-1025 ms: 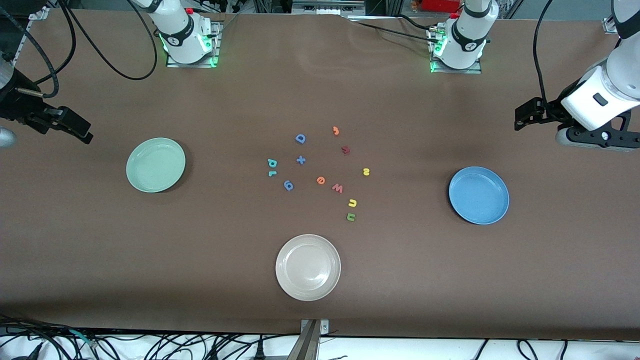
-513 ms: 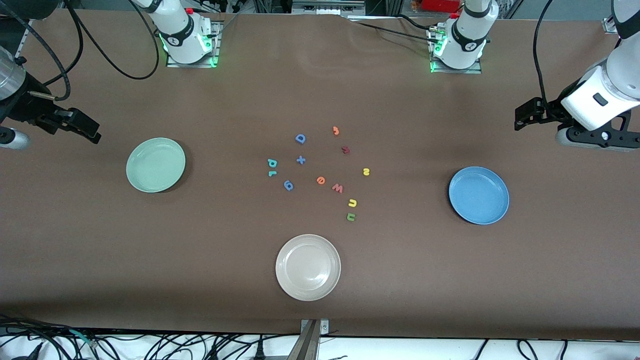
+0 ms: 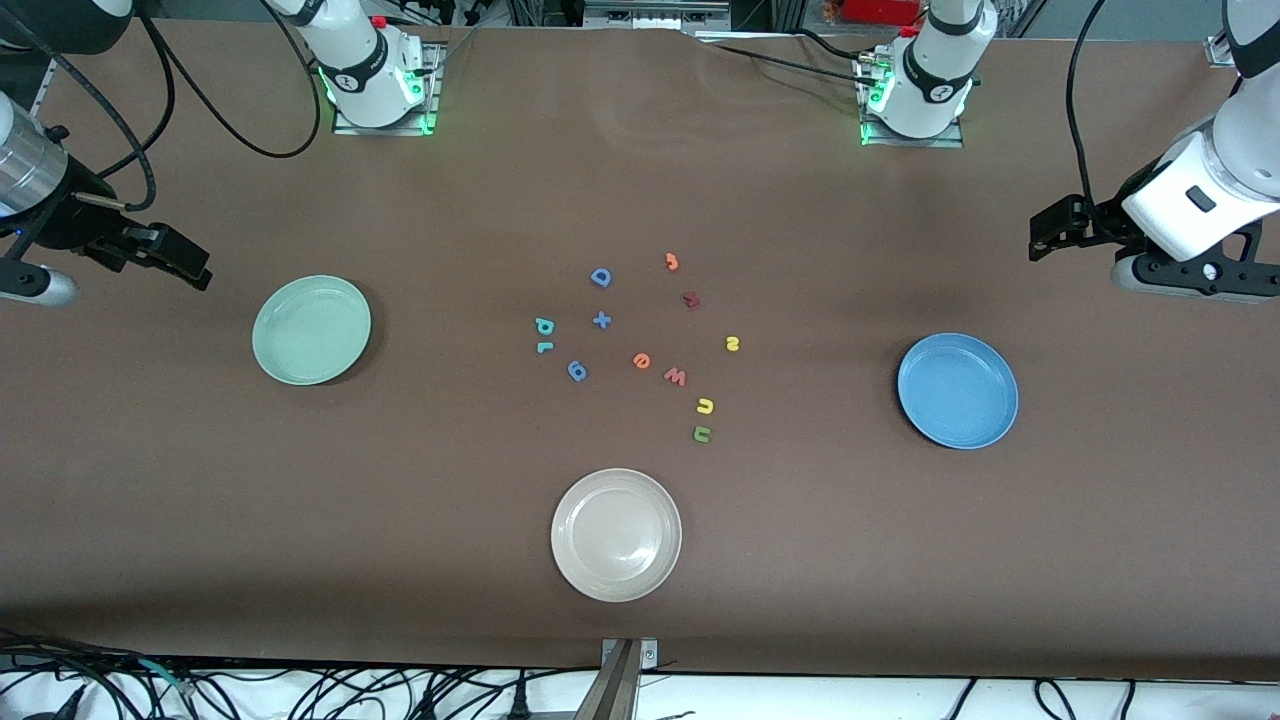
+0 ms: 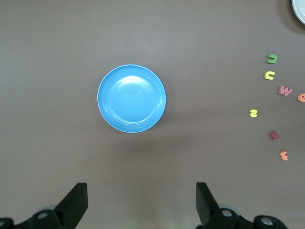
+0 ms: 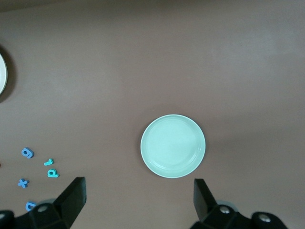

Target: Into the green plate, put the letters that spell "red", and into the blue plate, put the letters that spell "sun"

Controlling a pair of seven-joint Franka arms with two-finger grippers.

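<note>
We were looking at a robotics lab: two white robot arms stood bolted on metal base plates (image 3: 380,118) lit green along a brown-covered table (image 3: 640,600), loose black cables (image 3: 200,110) trailed over its edge, and more wiring (image 3: 300,690) lay tangled below it.

The green plate (image 3: 311,330) — round, pale mint, with a raised rim — is set upright toward the right arm's end of the table, with nothing in it. The blue plate (image 3: 957,390), of the same size, is set toward the left arm's end, likewise bare. Between them the foam letters are scattered flat on the table: the teal "d" (image 3: 544,325) and teal "r" (image 3: 543,347) just beside each other, the orange "e" (image 3: 642,360) — round — nearby, the yellow "s" (image 3: 732,343) apart, and the yellow arch (image 3: 705,405) with the green arch (image 3: 702,433) just nearer the front camera.
</note>
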